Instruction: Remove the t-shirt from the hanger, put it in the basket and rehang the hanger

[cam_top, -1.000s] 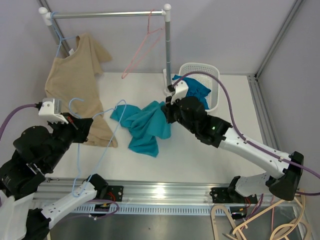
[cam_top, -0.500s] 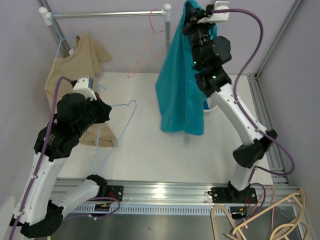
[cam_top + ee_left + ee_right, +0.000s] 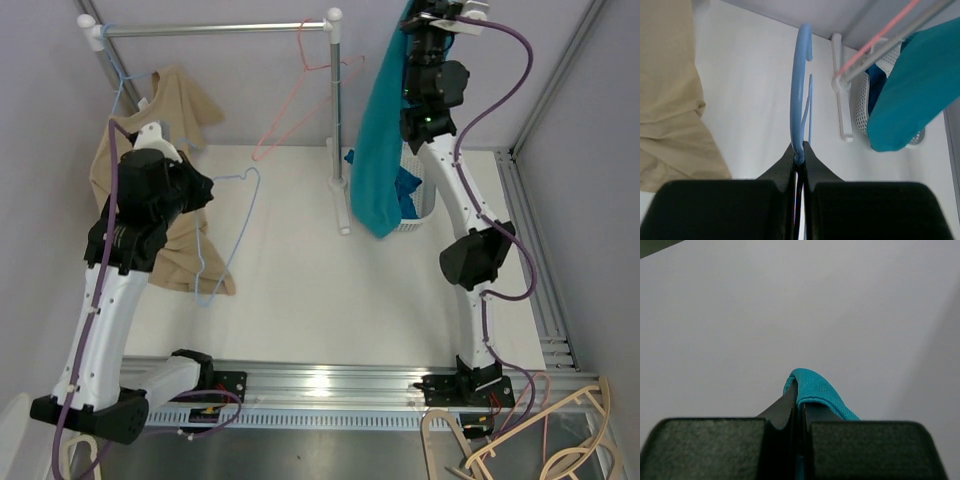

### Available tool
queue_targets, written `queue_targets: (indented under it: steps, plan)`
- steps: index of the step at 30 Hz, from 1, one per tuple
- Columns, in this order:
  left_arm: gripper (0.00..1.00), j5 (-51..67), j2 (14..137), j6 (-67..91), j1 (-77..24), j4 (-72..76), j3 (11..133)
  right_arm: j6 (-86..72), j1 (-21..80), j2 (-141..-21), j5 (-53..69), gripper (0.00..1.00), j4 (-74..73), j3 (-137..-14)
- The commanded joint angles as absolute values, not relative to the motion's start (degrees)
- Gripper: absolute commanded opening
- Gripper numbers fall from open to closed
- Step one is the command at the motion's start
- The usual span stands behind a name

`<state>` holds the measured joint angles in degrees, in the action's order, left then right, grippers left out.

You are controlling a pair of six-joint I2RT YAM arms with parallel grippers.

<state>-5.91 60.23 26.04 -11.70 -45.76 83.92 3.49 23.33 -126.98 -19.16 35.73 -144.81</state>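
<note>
T-shirt (image 3: 378, 150), teal: top edge pinched in the right hand (image 3: 799, 401), jaws fully closed, high at the far right. It hangs straight below that hand, long axis vertical, hem over the basket (image 3: 863, 102). Hanger (image 3: 798, 100), blue, bare: clamped in the closed left hand (image 3: 799, 155) above the tabletop (image 3: 300, 270), well apart to the left.

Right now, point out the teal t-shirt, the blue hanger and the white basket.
teal t-shirt (image 3: 378, 150), top external view, middle of hanging cloth
blue hanger (image 3: 799, 95), left wrist view, curved bar
white basket (image 3: 863, 110), left wrist view, mesh wall
</note>
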Motion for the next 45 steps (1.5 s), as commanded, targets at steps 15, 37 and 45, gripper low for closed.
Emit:
queue_targets:
  steps: [15, 37, 45]
  plan:
    - [0.01, -9.2, 71.3, 15.9, -6.8, -28.8, 94.1, -23.8, 18.8, -115.1, -12.9, 0.04, -29.2, -113.1]
    - [0.01, 0.7, 92.9, 1.8, -11.7, -16.0, 113.8, -20.1, 12.4, -110.0, -5.4, 0.99, -35.0, -114.8]
    - [0.01, -1.5, 100.5, 0.1, -13.4, -16.5, 123.2, -17.8, 13.1, -96.7, 1.1, 1.0, -29.6, -104.6]
